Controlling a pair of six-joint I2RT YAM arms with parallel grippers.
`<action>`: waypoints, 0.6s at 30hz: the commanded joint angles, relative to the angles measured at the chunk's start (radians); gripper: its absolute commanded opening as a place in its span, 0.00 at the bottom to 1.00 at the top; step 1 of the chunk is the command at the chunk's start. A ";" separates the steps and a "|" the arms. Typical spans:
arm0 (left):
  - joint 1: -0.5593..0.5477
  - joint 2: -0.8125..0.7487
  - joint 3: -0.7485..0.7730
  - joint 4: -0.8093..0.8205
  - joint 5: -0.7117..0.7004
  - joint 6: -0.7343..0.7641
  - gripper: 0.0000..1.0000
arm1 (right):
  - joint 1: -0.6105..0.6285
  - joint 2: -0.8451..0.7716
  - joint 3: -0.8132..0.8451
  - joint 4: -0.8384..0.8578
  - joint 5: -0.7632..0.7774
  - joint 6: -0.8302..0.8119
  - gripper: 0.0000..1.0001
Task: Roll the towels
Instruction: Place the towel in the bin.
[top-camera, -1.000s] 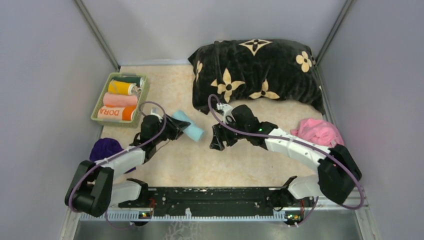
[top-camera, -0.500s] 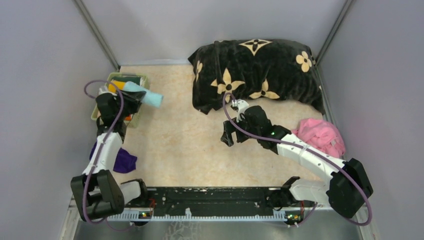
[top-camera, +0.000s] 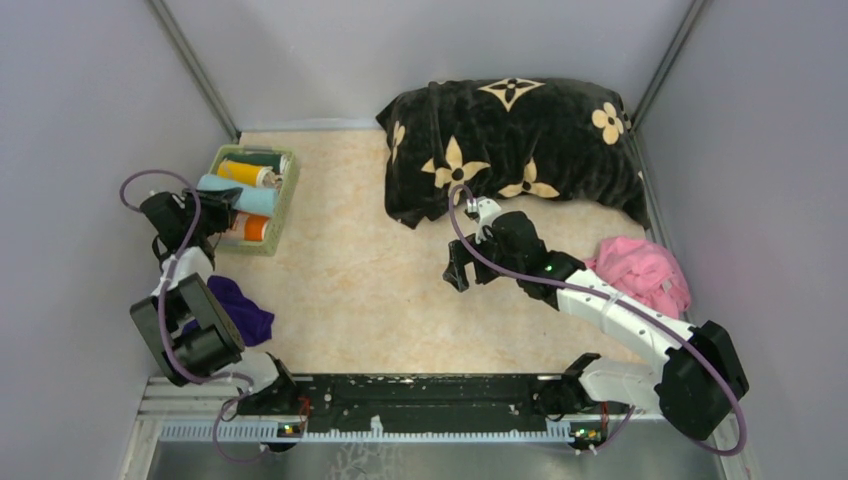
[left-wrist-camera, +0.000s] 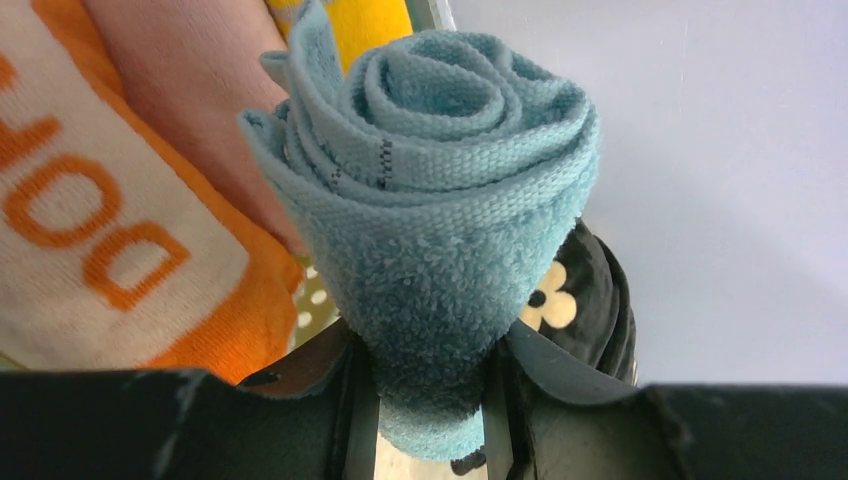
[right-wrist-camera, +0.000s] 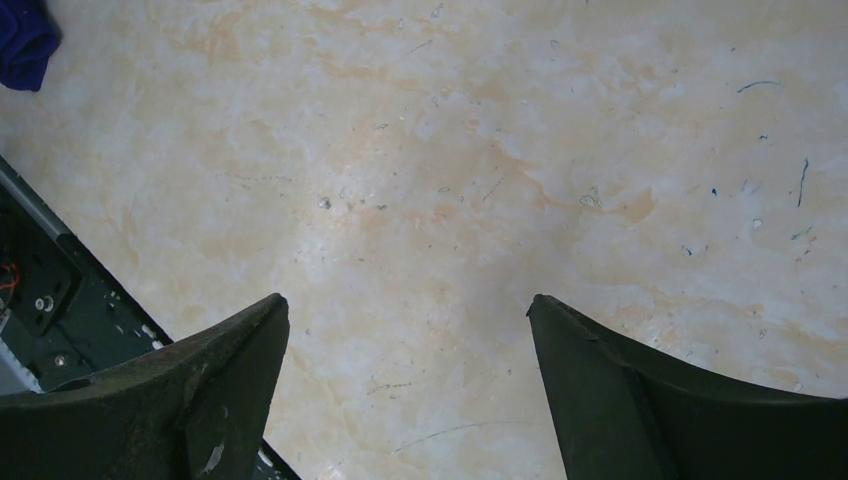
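My left gripper (top-camera: 218, 203) (left-wrist-camera: 430, 400) is shut on a rolled light blue towel (top-camera: 250, 198) (left-wrist-camera: 430, 190), which sits over the green basket (top-camera: 290, 187) at the left. Under it lie rolled towels: an orange "DORA" one (left-wrist-camera: 100, 230) (top-camera: 253, 229), a peach one (left-wrist-camera: 190, 90) and a yellow one (top-camera: 243, 173). A loose dark purple towel (top-camera: 247, 312) (right-wrist-camera: 20, 40) lies near the left arm. At the right is a crumpled pink towel (top-camera: 640, 268). My right gripper (top-camera: 462, 270) (right-wrist-camera: 405, 305) hangs open over bare table with nothing between its fingers.
A big black plush cushion (top-camera: 515, 150) with beige flowers fills the back right, close behind the right gripper. Grey walls close in the table on three sides. The left arm is folded back against the left wall.
The left arm has swung the light blue roll from mid-table left to over the basket. The right gripper drew back slightly and its jaws opened wider.
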 joint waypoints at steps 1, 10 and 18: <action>0.054 0.063 0.072 0.156 0.116 -0.002 0.38 | -0.008 -0.021 0.000 0.038 -0.003 -0.020 0.90; 0.072 0.227 0.127 0.138 0.133 0.035 0.38 | -0.008 -0.004 0.000 0.041 -0.005 -0.025 0.90; 0.086 0.263 0.140 -0.091 -0.058 0.180 0.41 | -0.008 -0.011 -0.002 0.033 0.015 -0.026 0.89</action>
